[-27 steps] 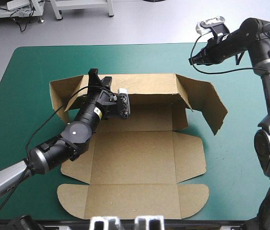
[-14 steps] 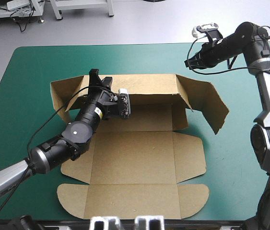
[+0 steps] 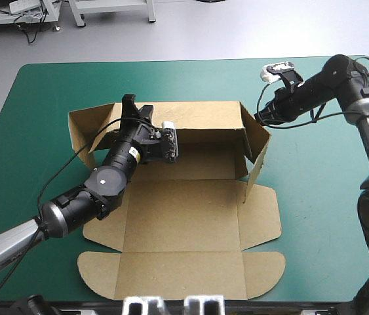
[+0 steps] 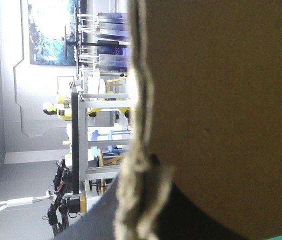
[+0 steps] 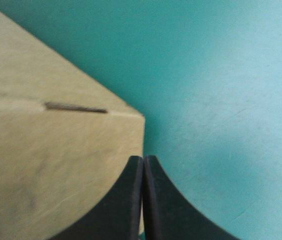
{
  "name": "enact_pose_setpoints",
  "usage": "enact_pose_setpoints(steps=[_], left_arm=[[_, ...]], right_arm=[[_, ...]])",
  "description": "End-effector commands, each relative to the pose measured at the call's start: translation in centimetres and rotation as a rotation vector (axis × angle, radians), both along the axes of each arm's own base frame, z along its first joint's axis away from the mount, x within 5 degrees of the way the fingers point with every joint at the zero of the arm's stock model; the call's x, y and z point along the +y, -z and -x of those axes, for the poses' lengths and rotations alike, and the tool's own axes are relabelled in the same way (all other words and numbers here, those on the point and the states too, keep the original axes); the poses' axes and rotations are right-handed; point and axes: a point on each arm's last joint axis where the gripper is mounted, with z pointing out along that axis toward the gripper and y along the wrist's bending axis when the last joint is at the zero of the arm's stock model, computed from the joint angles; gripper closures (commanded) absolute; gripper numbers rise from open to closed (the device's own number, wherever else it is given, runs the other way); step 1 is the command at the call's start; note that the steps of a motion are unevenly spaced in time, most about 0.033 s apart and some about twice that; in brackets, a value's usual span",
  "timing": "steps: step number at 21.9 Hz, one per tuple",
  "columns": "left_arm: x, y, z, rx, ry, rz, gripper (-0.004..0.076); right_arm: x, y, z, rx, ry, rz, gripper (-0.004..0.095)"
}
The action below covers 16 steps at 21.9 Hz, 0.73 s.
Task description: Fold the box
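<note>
Teal-green bench (image 3: 33,98): the brown box (image 3: 184,216) is laid mid-bench, back wall raised, lid flat. Board is judged light, stiff, best taken at wall edges. The left pincer (image 3: 135,105) is clamped on the back wall. The right pincer (image 5: 144,159) is closed empty at the right flap.

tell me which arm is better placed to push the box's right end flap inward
Right. The right gripper, shut, is at that flap, which stands upright, angled inward. The left gripper is shut on the back wall of the box, likely steadying it, away from the flap.
</note>
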Motion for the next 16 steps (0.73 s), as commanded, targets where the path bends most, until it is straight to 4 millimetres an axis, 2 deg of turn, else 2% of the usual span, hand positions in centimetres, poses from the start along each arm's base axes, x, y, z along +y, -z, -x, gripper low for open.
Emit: enact_pose_setpoints(steps=[1, 5, 16], left_arm=[[0.5, -2.3, 0.3, -0.094, -0.018, 0.017, 0.0734], [0.5, -2.3, 0.3, -0.091, -0.018, 0.026, 0.0734], [0.3, -1.0, 0.6, -0.061, 0.032, -0.035, 0.0734]], right_arm=[[0.5, -2.5, 3.7, -0.08, -0.107, -0.087, 0.0933], [1.1, -1.0, 4.8, -0.1, -0.188, -0.157, 0.0932], [1.4, 3.7, 7.9, -0.3, -0.185, -0.234, 0.093]])
